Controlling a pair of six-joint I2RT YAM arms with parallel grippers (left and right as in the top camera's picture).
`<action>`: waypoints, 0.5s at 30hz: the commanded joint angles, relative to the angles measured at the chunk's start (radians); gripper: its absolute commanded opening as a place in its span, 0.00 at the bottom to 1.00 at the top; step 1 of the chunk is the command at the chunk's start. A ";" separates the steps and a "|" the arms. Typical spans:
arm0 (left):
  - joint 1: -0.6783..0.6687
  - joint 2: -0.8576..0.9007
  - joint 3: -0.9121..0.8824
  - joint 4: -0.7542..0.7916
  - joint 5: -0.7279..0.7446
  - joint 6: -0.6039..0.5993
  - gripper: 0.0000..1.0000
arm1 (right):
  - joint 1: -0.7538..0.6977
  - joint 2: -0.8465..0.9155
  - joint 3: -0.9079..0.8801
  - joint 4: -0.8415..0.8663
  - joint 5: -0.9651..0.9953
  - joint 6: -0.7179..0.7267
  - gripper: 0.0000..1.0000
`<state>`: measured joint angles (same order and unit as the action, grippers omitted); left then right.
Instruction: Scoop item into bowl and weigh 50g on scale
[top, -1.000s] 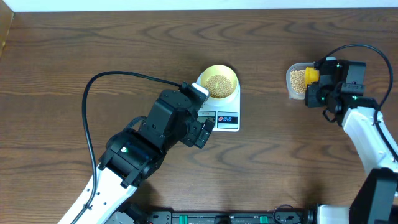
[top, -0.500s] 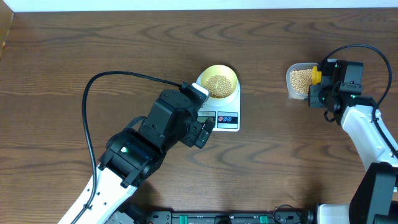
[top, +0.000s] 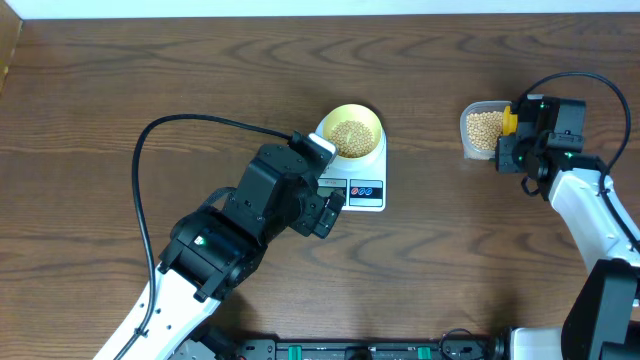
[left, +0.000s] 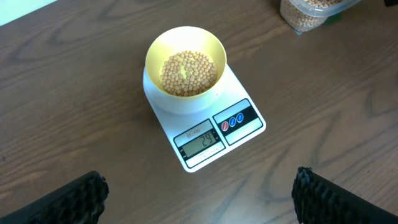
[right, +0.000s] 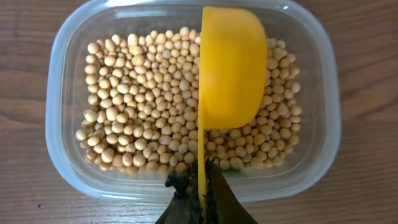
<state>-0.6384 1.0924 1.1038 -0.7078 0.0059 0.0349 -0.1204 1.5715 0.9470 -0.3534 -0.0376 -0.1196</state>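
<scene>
The pale-yellow bowl stands on the white scale, partly filled with tan beans. My left gripper hangs open in front of the scale's display, its fingers wide apart over bare table. My right gripper is shut on the thin handle of a bright yellow scoop. The scoop is turned on its side over the clear tub, which holds many more beans.
A black cable loops over the table left of the scale. The tub sits near the right side, with brown wooden table all around both the scale and the tub.
The right gripper has shifted a little to the right with the scoop, then held still. The left arm, bowl and scale have not moved.
</scene>
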 joint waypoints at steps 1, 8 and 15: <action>0.004 0.005 0.000 -0.003 0.009 0.017 0.97 | -0.002 0.025 0.005 -0.006 -0.022 0.014 0.01; 0.004 0.005 0.000 -0.003 0.010 0.017 0.97 | -0.002 0.037 0.005 -0.006 -0.026 0.014 0.01; 0.004 0.005 0.000 -0.003 0.010 0.017 0.97 | 0.008 0.037 0.005 -0.001 -0.089 0.014 0.01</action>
<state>-0.6384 1.0924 1.1038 -0.7078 0.0059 0.0349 -0.1204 1.5887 0.9470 -0.3470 -0.0643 -0.1196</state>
